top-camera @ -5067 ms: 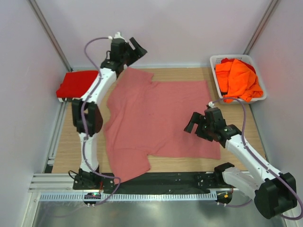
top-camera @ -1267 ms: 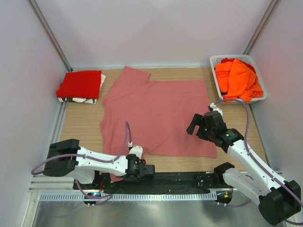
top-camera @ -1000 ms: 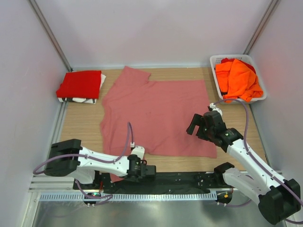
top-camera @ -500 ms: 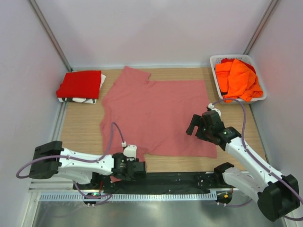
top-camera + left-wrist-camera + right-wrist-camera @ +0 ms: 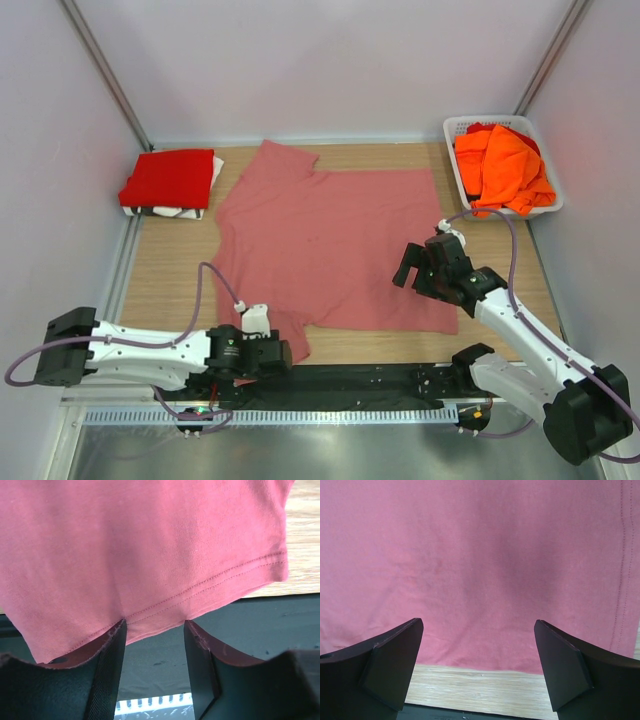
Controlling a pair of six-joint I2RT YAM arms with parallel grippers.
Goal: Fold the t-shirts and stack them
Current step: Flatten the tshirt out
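Pink t-shirt (image 5: pixel 330 240) lies lengthwise left-right, hem rightward; left hand (image 5: pixel 155 625) half-open at sleeve (image 5: pixel 150 555), right hand (image 5: pixel 478 625) wide.

Soft, matt knit cloth makes up the dusty-pink t-shirt (image 5: pixel 330 240), its hem double-stitched. Under it the table (image 5: pixel 165 270) is pale, smooth wood grain. To its left, the red t-shirt (image 5: pixel 168 178) is matt cloth too. To its right, bright orange t-shirts (image 5: pixel 505 165) of limp cloth fill a white plastic lattice basket (image 5: pixel 452 140). The left tool (image 5: pixel 154 625) has matt black plastic fingers (image 5: pixel 107 665), scuffed at the edges.
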